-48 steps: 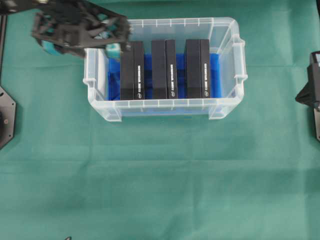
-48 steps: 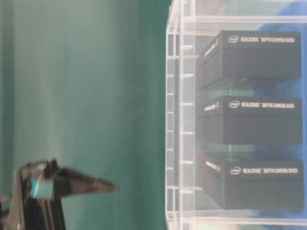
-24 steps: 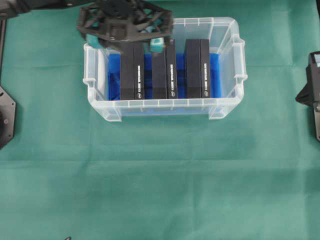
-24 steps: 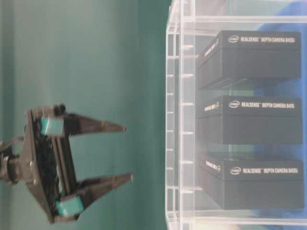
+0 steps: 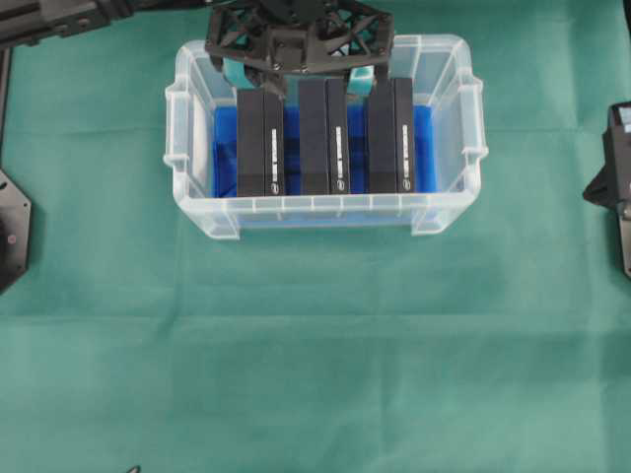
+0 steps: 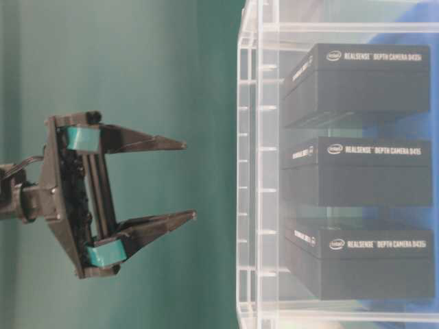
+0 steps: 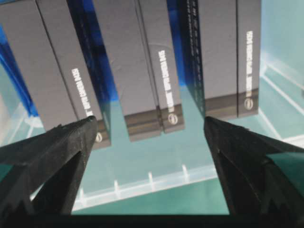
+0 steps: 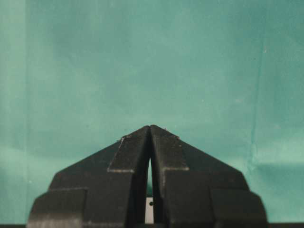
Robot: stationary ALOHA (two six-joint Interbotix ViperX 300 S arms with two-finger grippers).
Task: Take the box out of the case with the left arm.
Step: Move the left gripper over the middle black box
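Overhead view showed the case (image 5: 325, 212) near the table's (image 5: 315, 374) far edge, three black boxes standing side by side on its blue sheet (image 5: 225, 148). The middle box (image 5: 323, 138) sat between the others, gaps narrow. The left gripper (image 5: 299, 77) hung above the case's far rim, fingers spread wide, grasping nothing; the right gripper (image 8: 150, 130) was clenched. The box looked rigid, light cardboard with smooth, possibly slippery faces; its two broad sides seemed the best hold.
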